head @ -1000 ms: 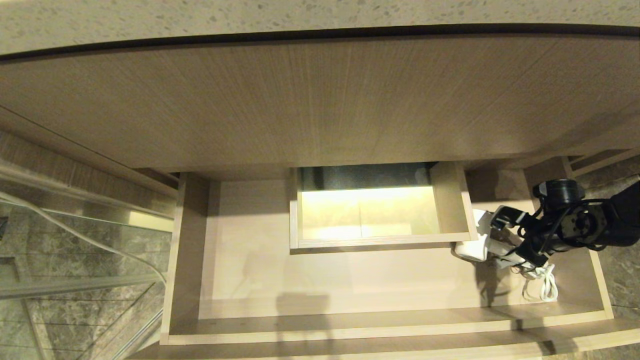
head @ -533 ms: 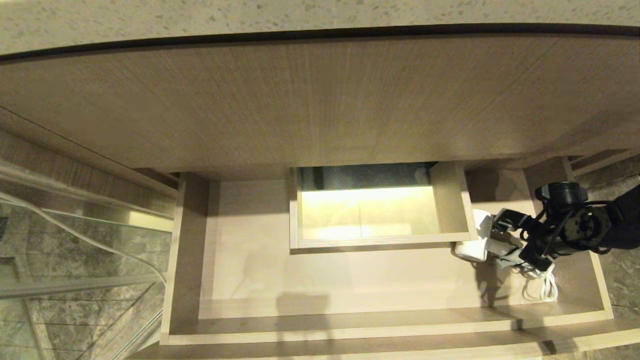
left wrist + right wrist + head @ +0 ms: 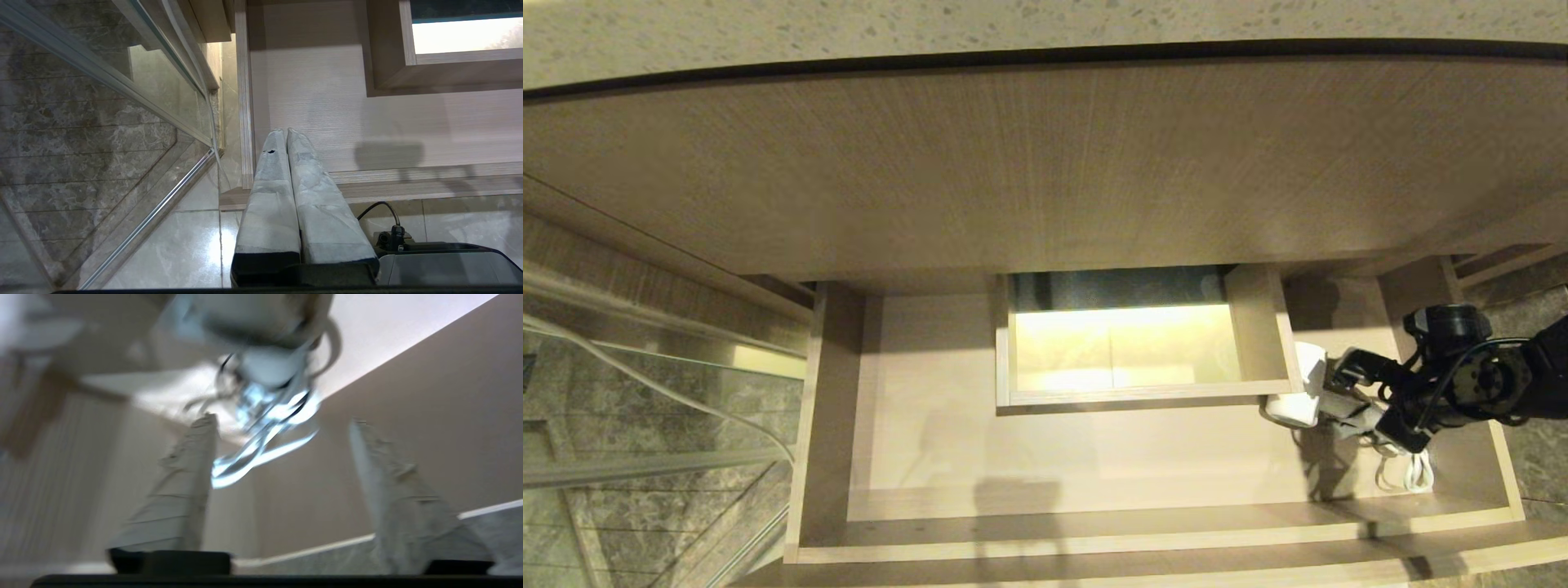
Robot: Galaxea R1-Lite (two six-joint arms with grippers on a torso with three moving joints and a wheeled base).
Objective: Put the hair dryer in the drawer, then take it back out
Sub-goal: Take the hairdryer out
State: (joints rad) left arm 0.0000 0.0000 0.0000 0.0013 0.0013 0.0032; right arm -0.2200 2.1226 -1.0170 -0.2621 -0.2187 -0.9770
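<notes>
The white hair dryer (image 3: 1297, 390) lies at the right end of the open pale wood drawer (image 3: 1094, 535), against the corner of the boxed cutout (image 3: 1135, 395). Its white looped cord (image 3: 1411, 472) trails toward the drawer front. My right gripper (image 3: 1354, 394) is low in the drawer, just right of the dryer, and is open. In the right wrist view the dryer's body (image 3: 261, 322) and cord (image 3: 261, 453) lie just beyond the spread fingers of that gripper (image 3: 282, 420), and nothing is gripped. My left gripper (image 3: 284, 130) is shut and empty, parked over the drawer's left front corner (image 3: 245, 163).
The tall wood-grain panel (image 3: 1045, 171) and the speckled counter edge (image 3: 1045, 24) overhang the drawer's back. A glass partition with a metal rail (image 3: 155, 208) and marble tiles stand to the left. The drawer floor (image 3: 931, 441) left of the cutout is bare.
My right gripper has opened and let go of the hair dryer, then drawn back a little to the right. The dryer stays in the drawer. The left arm has not moved.
</notes>
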